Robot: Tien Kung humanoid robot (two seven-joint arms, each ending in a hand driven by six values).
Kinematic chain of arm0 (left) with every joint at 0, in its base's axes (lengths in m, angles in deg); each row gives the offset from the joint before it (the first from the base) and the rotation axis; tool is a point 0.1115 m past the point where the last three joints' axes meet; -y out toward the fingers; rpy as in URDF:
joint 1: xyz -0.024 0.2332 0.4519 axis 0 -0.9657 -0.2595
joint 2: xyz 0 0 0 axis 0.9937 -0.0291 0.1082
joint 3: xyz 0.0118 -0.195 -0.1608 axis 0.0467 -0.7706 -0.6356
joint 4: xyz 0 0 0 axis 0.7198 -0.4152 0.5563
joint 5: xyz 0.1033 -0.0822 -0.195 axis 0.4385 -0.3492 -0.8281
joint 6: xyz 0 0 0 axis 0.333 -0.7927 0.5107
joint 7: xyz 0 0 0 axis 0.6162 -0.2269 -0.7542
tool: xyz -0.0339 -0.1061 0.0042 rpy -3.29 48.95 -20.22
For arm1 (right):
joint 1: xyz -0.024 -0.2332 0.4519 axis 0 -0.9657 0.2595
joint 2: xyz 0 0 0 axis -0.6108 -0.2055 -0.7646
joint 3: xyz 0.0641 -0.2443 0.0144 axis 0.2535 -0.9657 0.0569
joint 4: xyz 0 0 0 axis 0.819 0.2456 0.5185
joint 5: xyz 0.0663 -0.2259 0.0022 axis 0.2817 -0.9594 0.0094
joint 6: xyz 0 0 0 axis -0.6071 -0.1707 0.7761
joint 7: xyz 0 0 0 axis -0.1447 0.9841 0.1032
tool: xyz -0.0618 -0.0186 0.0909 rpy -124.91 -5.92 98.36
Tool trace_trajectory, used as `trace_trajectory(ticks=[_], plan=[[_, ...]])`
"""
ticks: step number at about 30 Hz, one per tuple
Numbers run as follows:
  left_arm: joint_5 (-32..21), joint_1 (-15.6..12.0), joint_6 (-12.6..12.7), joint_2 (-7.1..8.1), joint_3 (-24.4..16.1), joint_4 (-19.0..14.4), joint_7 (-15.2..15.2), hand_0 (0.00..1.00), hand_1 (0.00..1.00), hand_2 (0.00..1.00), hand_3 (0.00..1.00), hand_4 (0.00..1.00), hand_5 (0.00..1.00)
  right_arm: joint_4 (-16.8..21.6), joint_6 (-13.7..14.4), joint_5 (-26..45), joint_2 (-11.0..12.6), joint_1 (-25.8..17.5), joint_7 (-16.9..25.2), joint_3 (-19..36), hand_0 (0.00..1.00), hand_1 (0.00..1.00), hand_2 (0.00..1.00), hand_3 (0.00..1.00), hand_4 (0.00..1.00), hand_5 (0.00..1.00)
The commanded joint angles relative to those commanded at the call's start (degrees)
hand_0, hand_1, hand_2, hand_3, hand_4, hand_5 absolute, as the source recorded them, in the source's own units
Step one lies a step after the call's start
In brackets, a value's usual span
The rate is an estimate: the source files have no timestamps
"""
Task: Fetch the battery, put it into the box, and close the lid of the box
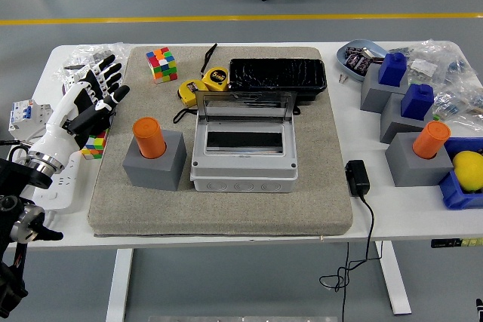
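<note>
An orange cylinder battery (149, 137) stands upright in a grey block (155, 161) on the left of the beige mat (219, 213). Just to its right sits the grey box (243, 160). Its clear lid (245, 107) is raised at the back, and the inside looks dark. My left hand (99, 96), white with black fingers, hovers over the table's left edge. It is open, fingers spread, holding nothing, a short way left of the battery. A second orange cylinder (431, 139) stands in a grey block at the right.
A Rubik's cube (161, 63), a yellow tape measure (204, 84) and a black tray (277, 75) lie behind the box. Blue blocks (417, 99) on grey stands, a blue bin with a yellow object (468, 170) and a black adapter (356, 177) crowd the right.
</note>
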Motion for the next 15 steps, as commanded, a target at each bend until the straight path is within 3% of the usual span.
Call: trace_trajectory(ticks=[5,7,11,12,15], plan=[[-0.42,0.05,-0.5,0.01,1.23,-0.04,-0.16,0.998,0.998,0.998,0.998,0.998,0.313,-0.01,-0.08,-0.12,0.01,-0.01,-0.11,0.0,0.802,0.774,0.753,0.786,0.998,0.998],[-0.77,-0.05,-0.84,0.05,1.79,-0.09,-0.14,0.998,0.998,0.998,0.998,0.998,0.37,0.03,-0.09,-0.12,0.0,0.01,-0.14,0.05,0.802,0.764,0.751,0.785,0.998,0.998],[-3.83,-0.39,-0.98,0.2,3.46,-0.28,0.05,0.998,0.998,0.998,0.998,0.998,0.37,0.1,-0.09,-0.22,0.0,0.04,-0.2,0.33,0.802,0.764,0.751,0.785,0.998,0.998],[-5.11,-0.42,-0.88,0.22,3.79,-0.27,0.09,0.998,0.998,0.998,0.998,0.998,0.76,0.1,-0.1,-0.26,0.01,0.04,-0.21,0.37,0.801,0.761,0.747,0.785,0.998,0.998],[-9.81,-0.53,-0.32,0.05,5.35,0.35,-0.23,0.998,0.998,0.998,0.998,0.998,0.76,0.07,-0.17,-0.46,-0.02,-0.03,-0.28,0.55,0.801,0.761,0.747,0.785,0.998,0.998]])
